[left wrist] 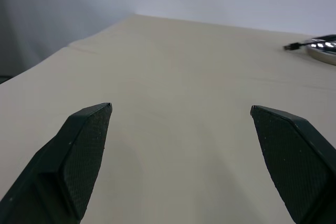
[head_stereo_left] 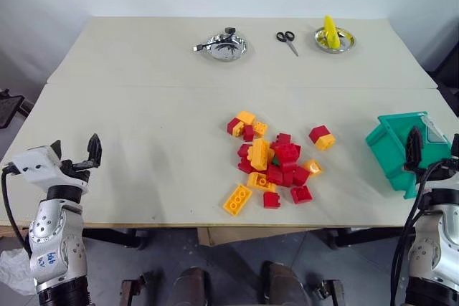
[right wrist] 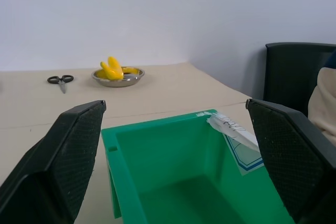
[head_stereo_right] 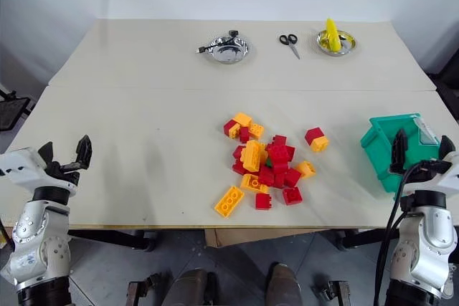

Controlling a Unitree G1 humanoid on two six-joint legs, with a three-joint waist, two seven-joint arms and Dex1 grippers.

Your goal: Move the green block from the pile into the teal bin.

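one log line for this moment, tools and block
left tool open, empty | right tool open over bin | green block in pile

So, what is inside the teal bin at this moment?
The teal bin looks empty: the right wrist view shows bare inner walls and floor. Its nearest bottom part is cut off, so that part I cannot check. The green block is still in the pile, mostly covered by other bricks.
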